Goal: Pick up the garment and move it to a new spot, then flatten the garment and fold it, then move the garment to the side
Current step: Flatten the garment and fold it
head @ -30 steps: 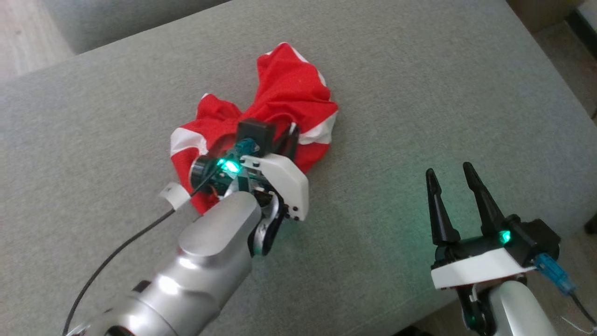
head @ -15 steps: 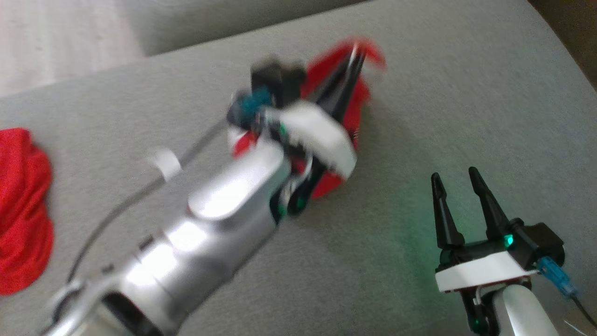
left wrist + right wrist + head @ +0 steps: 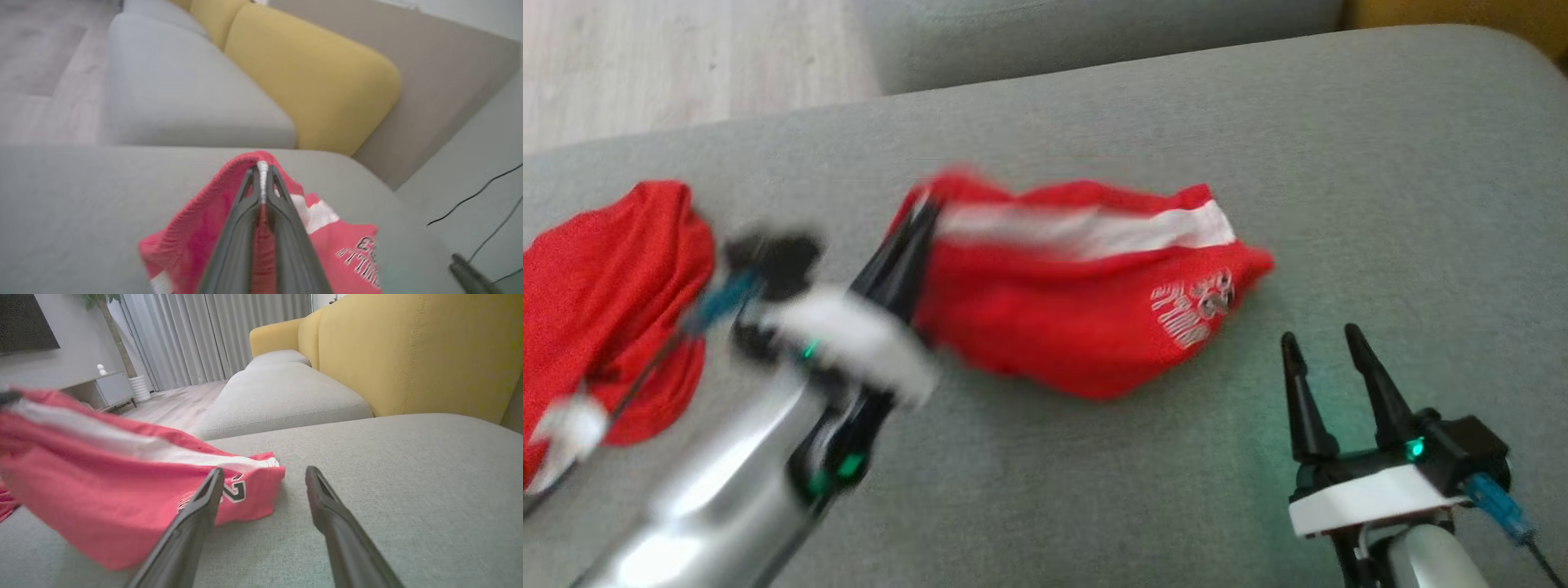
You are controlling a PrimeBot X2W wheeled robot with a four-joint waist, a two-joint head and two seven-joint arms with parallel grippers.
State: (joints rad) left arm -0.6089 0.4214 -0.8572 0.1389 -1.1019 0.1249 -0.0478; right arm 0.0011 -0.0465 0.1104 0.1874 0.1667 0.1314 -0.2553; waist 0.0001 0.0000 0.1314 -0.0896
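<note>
The garment is red with a white stripe and white lettering, stretched out above the grey cushion, its right end touching it. My left gripper is shut on the garment's upper left edge; in the left wrist view the fingers pinch the red cloth and its white hem. My right gripper stands open at the lower right, apart from the garment. From the right wrist view the garment hangs to the left of the open fingers.
A second red cloth lies bunched at the cushion's left. Wooden floor lies beyond the far edge, next to another grey seat. Yellow back cushions rise behind. Black cables lie on the floor.
The head camera has swung, so the whole picture shifted. My left arm has pulled the crumpled garment up and to the left, stretching it out. The right gripper has moved sideways.
</note>
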